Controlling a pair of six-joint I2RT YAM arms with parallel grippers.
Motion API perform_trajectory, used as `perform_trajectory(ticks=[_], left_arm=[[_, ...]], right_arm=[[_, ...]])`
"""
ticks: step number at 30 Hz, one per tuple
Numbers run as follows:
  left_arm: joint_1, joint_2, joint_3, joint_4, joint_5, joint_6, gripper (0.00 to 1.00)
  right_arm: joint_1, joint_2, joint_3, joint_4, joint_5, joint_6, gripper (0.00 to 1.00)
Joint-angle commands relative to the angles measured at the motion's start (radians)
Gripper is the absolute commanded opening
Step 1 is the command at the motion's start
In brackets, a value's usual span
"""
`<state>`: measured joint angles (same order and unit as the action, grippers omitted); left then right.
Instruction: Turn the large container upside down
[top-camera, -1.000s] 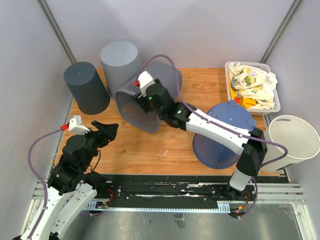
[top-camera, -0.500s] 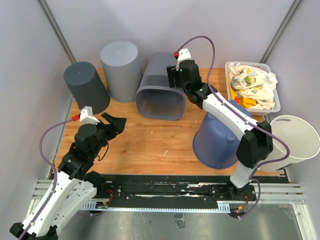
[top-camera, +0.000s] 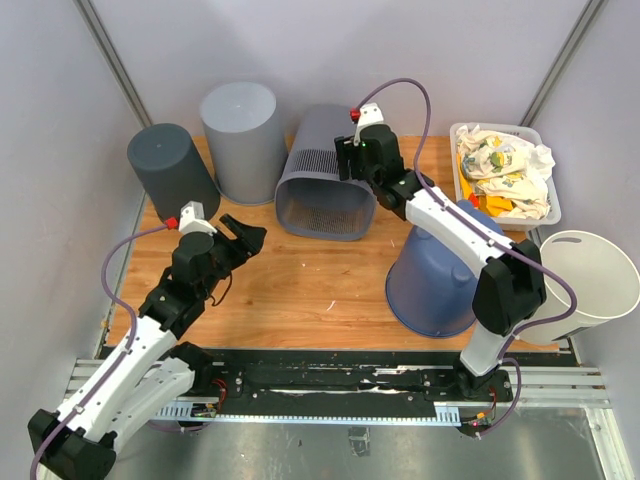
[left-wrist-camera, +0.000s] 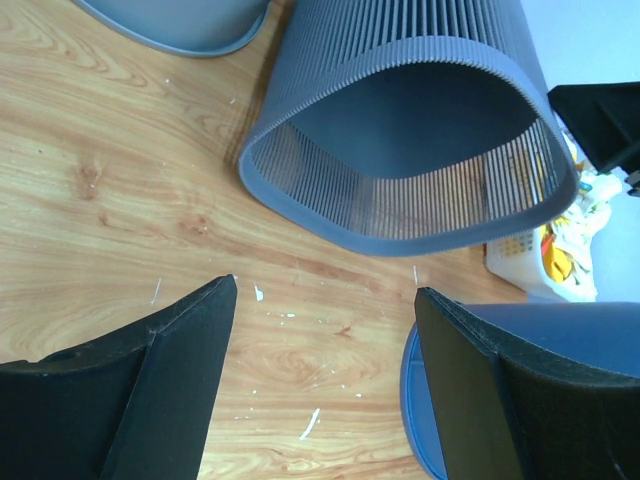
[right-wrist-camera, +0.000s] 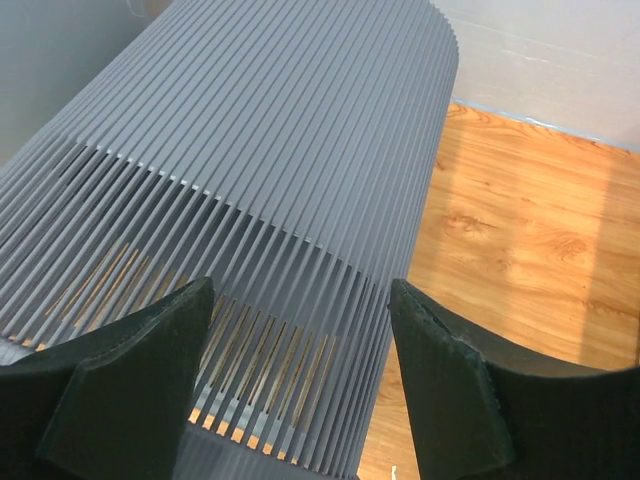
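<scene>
The large container (top-camera: 320, 185) is a grey ribbed, slatted basket lying on its side at the back middle of the table, its open mouth facing the near edge. My right gripper (top-camera: 349, 165) hovers open just above its upper right side; the ribbed wall (right-wrist-camera: 250, 150) fills the space below the spread fingers (right-wrist-camera: 300, 285) without touching them. My left gripper (top-camera: 246, 236) is open over bare wood left of the basket, pointing at its mouth (left-wrist-camera: 400, 130), with nothing between the fingers (left-wrist-camera: 325, 290).
A dark grey bin (top-camera: 172, 175) and a light grey bin (top-camera: 240, 125) stand upside down at the back left. A blue bin (top-camera: 445, 270) stands upside down at the right. A white tray of cloths (top-camera: 505, 175) and a white bucket (top-camera: 585, 275) are at the far right.
The right gripper has let go of the basket's rim and moved right and back over it. The basket has settled on its side further right. The left arm has reached forward toward it.
</scene>
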<state>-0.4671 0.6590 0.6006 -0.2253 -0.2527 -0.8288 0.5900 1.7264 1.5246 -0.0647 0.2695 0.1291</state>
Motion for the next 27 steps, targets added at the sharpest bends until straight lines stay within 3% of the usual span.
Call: perform_trajectory(ticks=[1,5,27], left_arm=[[-0.001,0.017,-0.007,0.070,0.004,-0.005,0.77],[-0.001,0.003,-0.017,0.064,-0.012,0.003,0.77],[-0.001,-0.024,0.008,0.022,-0.046,0.035,0.78]], right_arm=[[-0.011,-0.006,-0.012,0.001,-0.058,0.026,0.70],[-0.001,-0.023,-0.054,-0.002,-0.135,0.064,0.65],[0.255,-0.141,-0.242,-0.020,-0.196,0.157,0.62]])
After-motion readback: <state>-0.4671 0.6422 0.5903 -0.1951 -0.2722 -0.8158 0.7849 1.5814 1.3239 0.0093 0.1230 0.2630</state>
